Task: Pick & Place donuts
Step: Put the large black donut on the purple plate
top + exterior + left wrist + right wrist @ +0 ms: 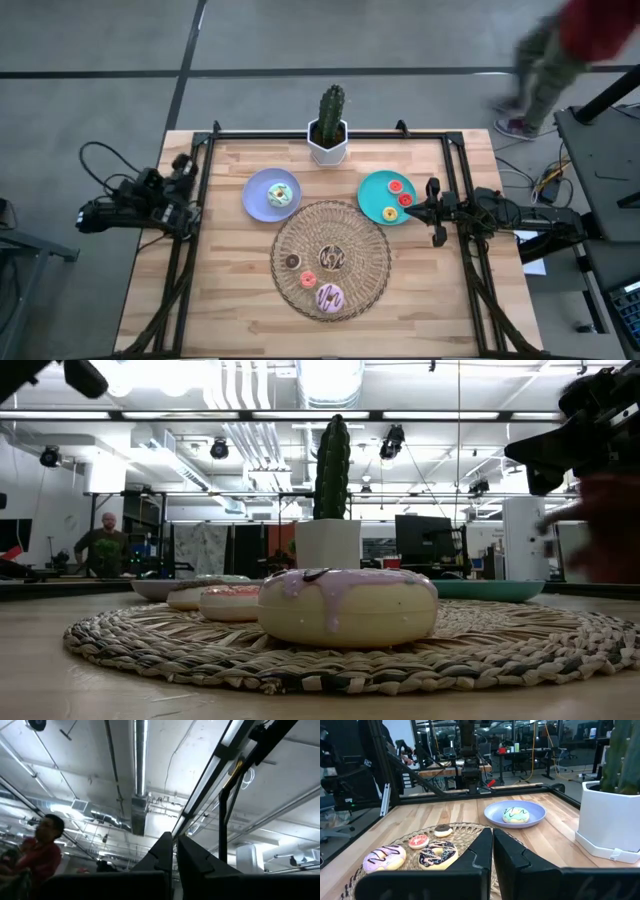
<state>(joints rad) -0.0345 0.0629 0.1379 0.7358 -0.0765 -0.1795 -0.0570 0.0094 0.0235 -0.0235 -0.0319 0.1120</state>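
The white-green donut point(280, 195) lies on the lavender plate point(256, 200). Three tiny donuts, red point(397, 186), orange point(405, 199) and yellow point(389, 213), sit on the teal plate point(372, 200). On the wicker mat point(365, 245) rest the brown-white donut point(332, 258), the pink one point(330, 297) and two tiny ones, dark brown point(293, 261) and reddish point(308, 280). My right gripper point(415, 211) is shut and hovers at the teal plate's right rim, touching nothing. My left gripper point(175, 852) is shut, moving at the table's left edge and pointing up.
A cactus in a white pot point(328, 140) stands at the far edge, between the plates. A dark frame point(200, 190) runs along the table's sides. A person in red point(560, 50) walks past the far right corner. Bare wood lies near the front edge.
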